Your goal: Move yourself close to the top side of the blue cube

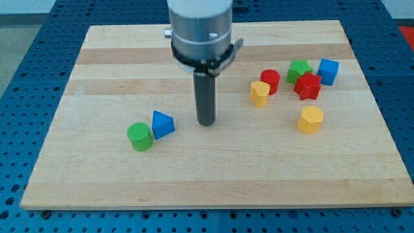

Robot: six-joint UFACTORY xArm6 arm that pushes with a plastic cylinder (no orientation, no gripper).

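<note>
No brand, label or writing is showing anywhere on the blocks, the rod or the table.

The blue cube is sitting near the view's right edge of the table, at about two o'clock from the middle of the board. It is resting flat, turned slightly so that one corner is facing the view's bottom; being a cube, it is showing no long axis. Its faces are looking matte and finely ribbed, like printed plastic.

There is no claw on this arm, so no claw state can be told; the arm is ending in a straight dark rod under a grey metal collar. My tip is resting near the board's middle, well apart from the blue cube, which is lying at roughly two o'clock from it.

Just at nine o'clock of the blue cube, a green star-shaped block is sitting, and a red star-shaped block is touching it at about five o'clock. A red cylinder and a yellow block are standing just beside each other farther toward nine o'clock. A yellow hexagonal block is lying alone at six o'clock of the red star.

At nine o'clock of my tip, a blue triangular block is sitting near it, with a green cylinder just beside it. The table is pale, striped wood on a blue perforated base.
</note>
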